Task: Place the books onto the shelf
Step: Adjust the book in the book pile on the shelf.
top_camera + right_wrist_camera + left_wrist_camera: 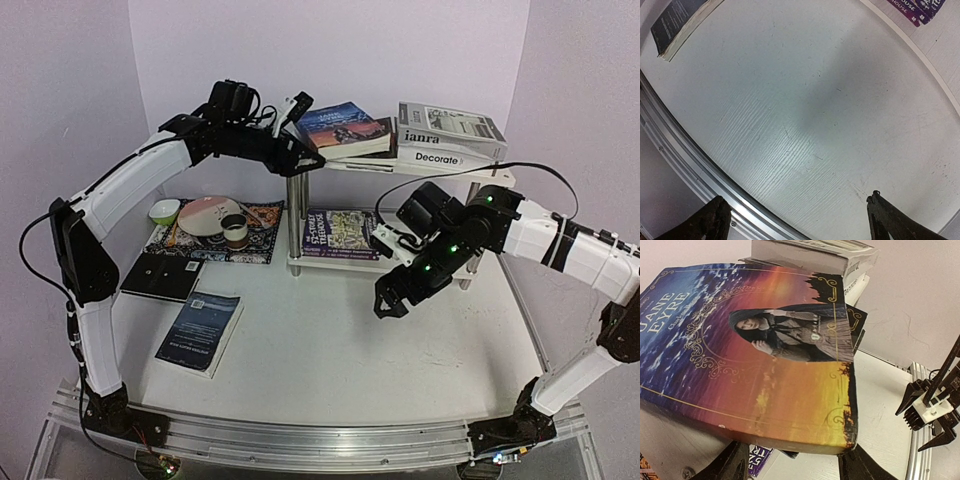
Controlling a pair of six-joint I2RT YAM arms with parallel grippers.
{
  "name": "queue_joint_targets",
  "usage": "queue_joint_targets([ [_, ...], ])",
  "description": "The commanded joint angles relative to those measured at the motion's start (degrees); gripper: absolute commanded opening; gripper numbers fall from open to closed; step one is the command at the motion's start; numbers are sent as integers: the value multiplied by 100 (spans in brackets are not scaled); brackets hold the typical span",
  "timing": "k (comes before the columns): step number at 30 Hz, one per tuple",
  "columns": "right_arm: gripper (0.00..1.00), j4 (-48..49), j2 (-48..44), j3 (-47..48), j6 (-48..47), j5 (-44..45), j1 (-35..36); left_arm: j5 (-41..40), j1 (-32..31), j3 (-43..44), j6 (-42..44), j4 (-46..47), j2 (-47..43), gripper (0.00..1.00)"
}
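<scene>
While the left gripper (306, 158) is held at the left end of the top board of the shelf (330, 264), its fingers (732, 460) are seen on either side of the near edge of the Jane Eyre book (755, 365). Whether that book is pinched or only straddled cannot be told. The book is laid flat on a dark book (378, 137) on the top board. To the right of that pair, the grey-white "janra" book (450, 125) is stacked on the white "Decorate" book (440, 157). On the lower board the purple paperbacks (340, 235) are laid flat. Two books are left on the table (330, 350) at the left. A black book (160, 277) is placed by the near edge of the patterned placemat (262, 235), and a blue book (200, 330) is set just beside it, closer to the arm bases. The right gripper (392, 300) is held above bare table in front of the shelf, its jaws spread wide with nothing between them.
</scene>
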Motion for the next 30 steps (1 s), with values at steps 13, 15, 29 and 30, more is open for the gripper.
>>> queue_joint_targets([
  [13, 93, -265, -240, 890, -610, 155, -16, -43, 97, 180, 175, 878, -82, 92],
  [15, 93, -148, -292, 1153, -846, 181, -14, -19, 92, 175, 138, 894, -78, 92],
  [29, 91, -51, 672, 4088, -1382, 415, -303, 253, 395, -365, -508, 1185, -448, 93],
  [30, 91, -59, 787, 4287, -1335, 407, -335, 218, 395, -491, -517, 1224, -554, 93],
])
